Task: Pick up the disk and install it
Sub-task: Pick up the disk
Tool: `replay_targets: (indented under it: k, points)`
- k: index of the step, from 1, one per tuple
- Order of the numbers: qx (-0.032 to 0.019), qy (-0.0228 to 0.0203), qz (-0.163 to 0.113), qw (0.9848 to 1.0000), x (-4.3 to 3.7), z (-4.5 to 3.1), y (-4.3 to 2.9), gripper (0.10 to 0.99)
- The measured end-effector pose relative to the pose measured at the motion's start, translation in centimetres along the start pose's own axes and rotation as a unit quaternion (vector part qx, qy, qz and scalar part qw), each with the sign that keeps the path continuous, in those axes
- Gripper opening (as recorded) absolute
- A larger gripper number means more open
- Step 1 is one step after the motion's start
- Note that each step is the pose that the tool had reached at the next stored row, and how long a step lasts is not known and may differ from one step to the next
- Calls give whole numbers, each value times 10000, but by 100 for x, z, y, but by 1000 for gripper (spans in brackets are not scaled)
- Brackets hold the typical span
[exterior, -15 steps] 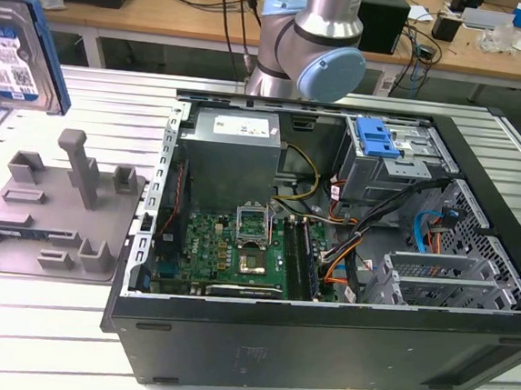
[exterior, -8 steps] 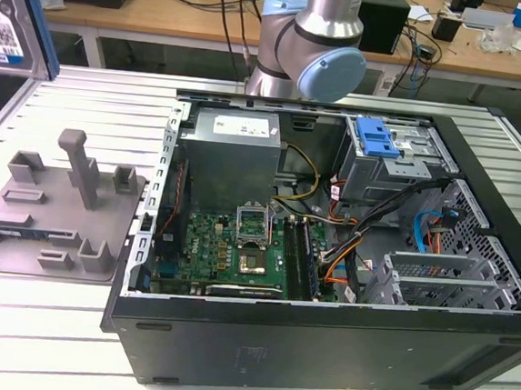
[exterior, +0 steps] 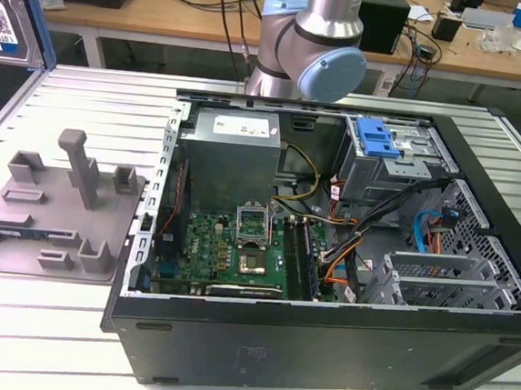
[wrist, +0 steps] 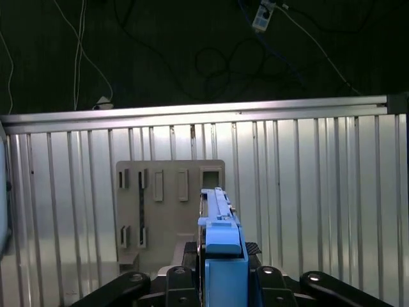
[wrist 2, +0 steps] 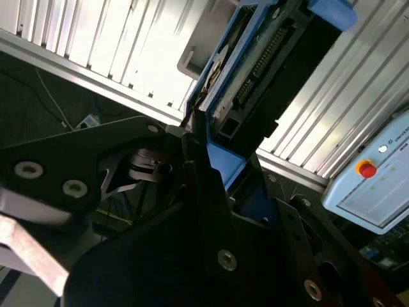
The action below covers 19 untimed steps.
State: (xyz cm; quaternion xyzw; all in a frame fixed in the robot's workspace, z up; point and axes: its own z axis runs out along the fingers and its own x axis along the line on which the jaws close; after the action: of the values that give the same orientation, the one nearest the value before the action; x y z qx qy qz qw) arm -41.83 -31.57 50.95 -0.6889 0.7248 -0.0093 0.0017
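Note:
The disk (exterior: 5,10) hangs high at the exterior view's left edge, a silver drive with a white-and-blue label in a blue carrier frame. In the first wrist view I look along its blue edge (wrist: 222,240), and my gripper (wrist: 222,254) is shut on it, black fingers (wrist: 185,256) pressing from both sides. The second wrist view shows the disk's connector end (wrist 2: 268,57) sticking out past the gripper (wrist 2: 214,150). It is held above the ribbed metal table, over the grey fixture plate (wrist: 167,204), well apart from the open computer case (exterior: 320,346).
The grey fixture plate (exterior: 54,204) with upright pegs lies left of the case. Inside the case are a grey power supply (exterior: 232,156), a motherboard (exterior: 238,248), and a drive cage with a blue latch (exterior: 375,137). A teach pendant (wrist 2: 377,179) lies beyond the table edge.

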Motion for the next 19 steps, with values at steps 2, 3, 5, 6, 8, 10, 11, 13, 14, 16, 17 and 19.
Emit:
replay_targets:
  k: [2, 3, 5, 6, 8, 10, 11, 13, 14, 16, 17, 19]
  points:
    - [0, 0, -16, 10000, 56, 1, -52, 365]
    - [0, 0, -15, 10000, 93, 2, -105, 365]
    - [-7, 0, -17, 10000, 146, 4, -203, 365]
    - [-15, 0, -17, 10000, 165, 5, -246, 365]
    - [-43, 2, -16, 10000, 202, 7, -344, 365]
    - [-73, 4, -17, 10000, 242, 9, -444, 365]
    - [-84, 4, -16, 10000, 257, 10, -483, 365]
    - [-127, 6, -17, 9999, 325, 13, -658, 365]
    - [-147, 7, -17, 9999, 375, 17, -815, 365]
    - [-160, 8, -19, 9999, 411, 18, -931, 365]
    - [-164, 8, -18, 9999, 426, 19, -980, 365]
    - [-171, 8, -19, 9999, 463, 22, -1095, 365]
